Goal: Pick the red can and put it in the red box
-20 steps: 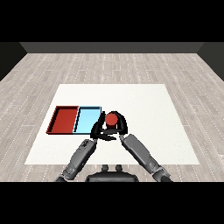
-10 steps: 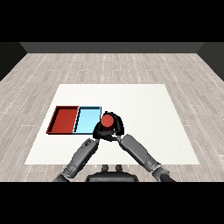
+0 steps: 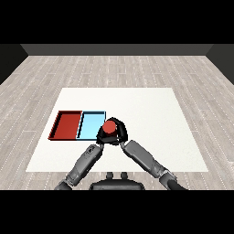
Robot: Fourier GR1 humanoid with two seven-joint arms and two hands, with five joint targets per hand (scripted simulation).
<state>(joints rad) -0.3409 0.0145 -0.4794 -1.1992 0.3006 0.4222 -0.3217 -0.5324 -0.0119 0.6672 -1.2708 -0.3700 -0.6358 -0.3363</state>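
My right hand (image 3: 119, 131) is curled round the red can (image 3: 109, 127), which stands upright just right of the light blue tray (image 3: 91, 124). The can's red top faces me. The red tray (image 3: 67, 125) lies at the left, touching the light blue tray along its side, and holds nothing. My left hand (image 3: 99, 137) sits below and left of the can, close against it at the light blue tray's near right corner; its fingers are largely hidden by the can and the right hand.
Both trays lie on the white table (image 3: 151, 109), toward its left half. Both grey forearms come in from the lower edge and cross toward the middle. Wooden floor surrounds the table.
The right hand has carried the red can leftward, closer to the light blue tray's right edge. The left hand has stayed near the tray's corner.
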